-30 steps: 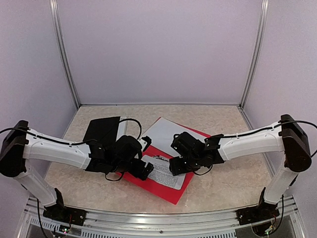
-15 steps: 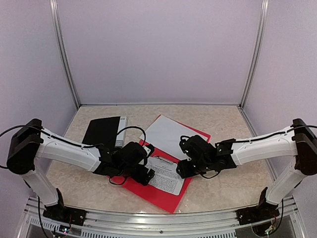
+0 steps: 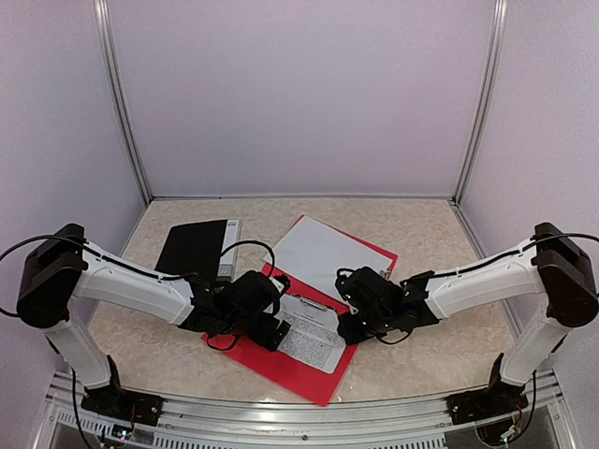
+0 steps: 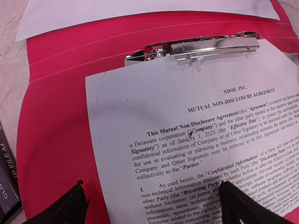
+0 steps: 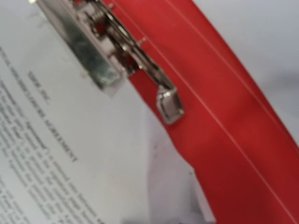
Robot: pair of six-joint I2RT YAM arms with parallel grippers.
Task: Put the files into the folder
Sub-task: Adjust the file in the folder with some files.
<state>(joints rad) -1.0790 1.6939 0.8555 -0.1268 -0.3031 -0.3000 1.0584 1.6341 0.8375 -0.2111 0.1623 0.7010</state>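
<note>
An open red folder (image 3: pixel 298 372) lies on the table with a metal clip (image 4: pixel 205 45) across its middle. One of the files, a printed sheet (image 3: pixel 314 332), rests on the near half just below the clip. A blank white sheet (image 3: pixel 314 253) covers the far half. My left gripper (image 3: pixel 271 329) hovers low over the printed sheet's left edge (image 4: pixel 187 140), open, one fingertip over red cover and one over text. My right gripper (image 3: pixel 348 327) sits at the sheet's right edge. Its fingers are out of its wrist view, where the sheet's corner (image 5: pixel 187 186) curls up beside the clip (image 5: pixel 107 51).
A black file pack (image 3: pixel 192 248) lies on the table to the left of the red folder, its label edge (image 4: pixel 7 172) showing in the left wrist view. The enclosure walls and metal posts ring the marbled tabletop (image 3: pixel 440 327).
Both grippers have come down and closer to the printed sheet. The right one slid toward the sheet's right edge near the clip. The folder's near corner sits a little closer to me.
</note>
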